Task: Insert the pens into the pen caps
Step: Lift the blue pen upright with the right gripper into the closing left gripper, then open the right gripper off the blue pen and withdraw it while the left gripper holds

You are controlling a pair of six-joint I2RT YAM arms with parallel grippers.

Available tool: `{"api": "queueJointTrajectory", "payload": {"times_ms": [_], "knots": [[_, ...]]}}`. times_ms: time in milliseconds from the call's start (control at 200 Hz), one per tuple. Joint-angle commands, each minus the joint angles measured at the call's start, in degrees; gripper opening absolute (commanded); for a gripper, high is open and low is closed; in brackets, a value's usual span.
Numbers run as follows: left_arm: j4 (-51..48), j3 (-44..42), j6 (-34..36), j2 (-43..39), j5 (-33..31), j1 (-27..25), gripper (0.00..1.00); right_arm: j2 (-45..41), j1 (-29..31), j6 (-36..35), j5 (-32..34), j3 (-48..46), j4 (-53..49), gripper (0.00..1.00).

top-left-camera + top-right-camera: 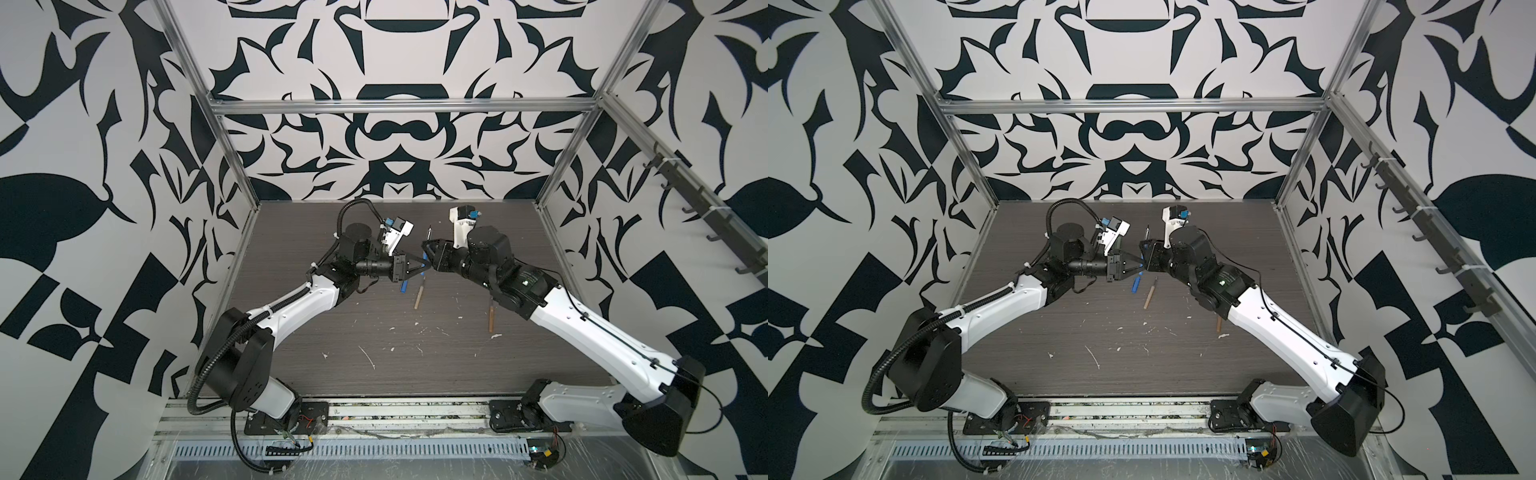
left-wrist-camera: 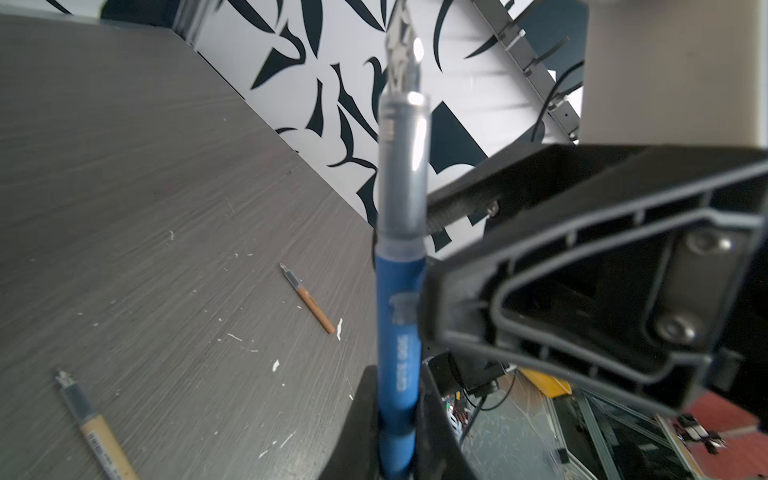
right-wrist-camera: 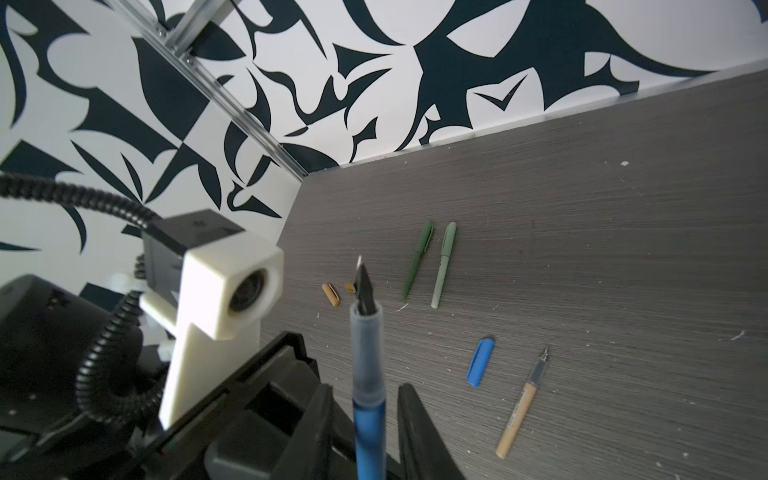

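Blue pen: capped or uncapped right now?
Uncapped. In the right wrist view the blue pen ends in a bare dark nib, and the blue cap lies apart from it on the table.

The left gripper (image 1: 420, 269) and right gripper (image 1: 429, 254) meet nose to nose above the back half of the table (image 1: 332, 328), about mid-width. Between them the held pen (image 1: 424, 254) stands tilted off the table, nib toward the back wall (image 1: 382, 166), clamped in the left jaws, the right jaws either side of it without touching. Below on the table lies a loose cap (image 1: 404, 286), with a second pen (image 1: 419, 293) just beside it on the right. A third pen (image 1: 491, 318) lies further right and nearer the front, one end under the right arm (image 1: 582, 328). In the right wrist view a capped pen (image 3: 417, 259) lies alongside another capped pen (image 3: 444, 264), apart, with two short caps (image 3: 331, 294) near them
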Motion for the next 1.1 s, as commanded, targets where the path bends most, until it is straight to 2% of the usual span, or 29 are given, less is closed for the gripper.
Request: {"api": "queueJointTrajectory", "payload": {"times_ms": [0,80,160,270,370,435,475,635,750,795,1095], "knots": [[-5.23,-0.41,5.89,-4.29,-10.84,-0.07,0.08,-4.14,0.23,-0.04,0.88,3.86,-1.28,0.33],[-5.65,-2.17,8.57,-6.83,-18.04,-0.04,0.08,-5.51,0.25,0.6,2.93,4.45,-4.24,0.34],[-2.96,-4.7,11.65,-9.51,-22.06,-0.09,0.07,-6.88,0.23,1.33,5.15,3.88,-6.0,0.32],[1.87,-8.09,15.89,-13.74,-23.39,-0.09,0.07,-7.59,0.25,1.83,6.06,2.31,-6.27,0.27],[5.45,-10.26,18.84,-16.39,-22.58,-0.09,0.06,-4.89,0.16,1.42,6.62,2.43,-8.31,0.25],[5.51,-10.58,19.85,-17.87,-23.71,-0.12,0.05,-1.59,0.16,1.68,7.95,3.6,-11.48,0.21],[4.55,-10.59,19.97,-18.84,-25.61,-0.06,0.05,0.85,0.16,2.52,11.94,4.95,-14.53,0.18],[5.13,-11.99,20.44,-22.09,-31.28,-0.05,0.06,9.39,0.16,2.62,11.71,6.22,-14.95,0.17],[5.43,-12.87,19.54,-23.22,-35.69,-0.04,0.06,17.8,0.16,1.78,9.26,9.3,-15.98,0.17],[5.86,-13.19,19.13,-23.54,-36.54,-0.07,0.06,21.15,0.16,1.57,6.43,10.52,-16.2,0.17],[6.46,-13.35,17.38,-24.29,-35.46,-0.13,0.06,38.85,-1.57,1.91,0.4,19.95,-16.31,0.22]]}}
